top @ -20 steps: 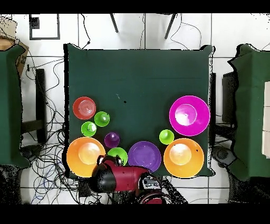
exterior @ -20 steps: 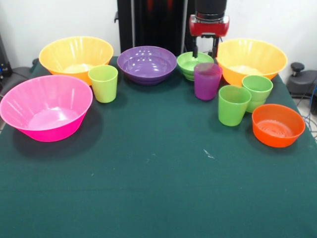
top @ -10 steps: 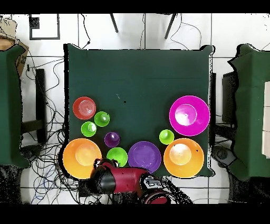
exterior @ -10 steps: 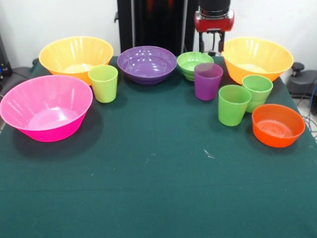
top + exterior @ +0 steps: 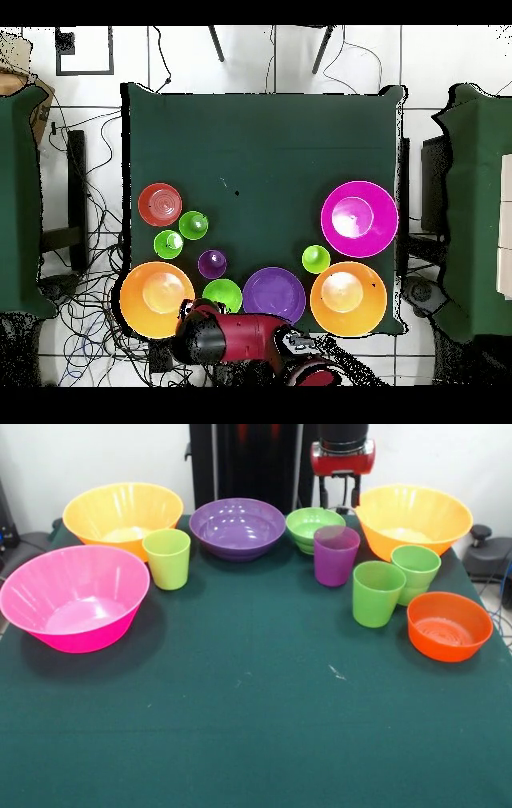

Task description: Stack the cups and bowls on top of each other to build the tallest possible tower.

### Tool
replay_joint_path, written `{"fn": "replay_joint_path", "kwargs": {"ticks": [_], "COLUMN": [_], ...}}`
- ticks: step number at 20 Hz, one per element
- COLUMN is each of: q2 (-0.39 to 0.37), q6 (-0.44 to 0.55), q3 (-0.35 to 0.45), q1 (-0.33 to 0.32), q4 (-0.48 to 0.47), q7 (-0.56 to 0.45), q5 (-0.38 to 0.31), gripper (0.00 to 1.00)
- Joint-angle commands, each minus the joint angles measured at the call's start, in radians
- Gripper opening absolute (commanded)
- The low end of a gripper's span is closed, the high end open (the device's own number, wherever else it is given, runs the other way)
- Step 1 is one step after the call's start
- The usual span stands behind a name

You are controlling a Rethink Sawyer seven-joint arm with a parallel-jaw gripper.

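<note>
Red arm (image 5: pixel 235 338) hides end effector (image 5: pixel 337 491) overhead — front: jaws open.

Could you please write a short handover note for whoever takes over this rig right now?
Gripper: raised behind the small green bowl, holding nothing; the jaws are open.
Far row in the front view: orange-yellow bowl, purple bowl, small green bowl, second orange-yellow bowl.
Pink bowl and yellow-green cup on one side; purple cup, two green cups and small orange bowl on the other.
Done: nothing stacked that I can see.
Left: the whole tower.
</note>
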Motion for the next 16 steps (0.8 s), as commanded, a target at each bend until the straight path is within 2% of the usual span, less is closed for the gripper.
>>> {"fn": "replay_joint_path", "kwargs": {"ticks": [1,5,10,16], "q2": [0.056,0.113,0.129,0.17], "q6": [0.082,0.043,0.03,0.029], "q3": [0.083,0.05,0.034,0.011], "q1": [-0.013,-0.007,0.001,0.007], "q4": [-0.062,-0.11,-0.117,-0.17], "q7": [0.055,0.042,0.054,0.038], "q5": [-0.05,-0.081,-0.103,-0.131], "gripper": [1.0,1.0,1.0,1.0]}}
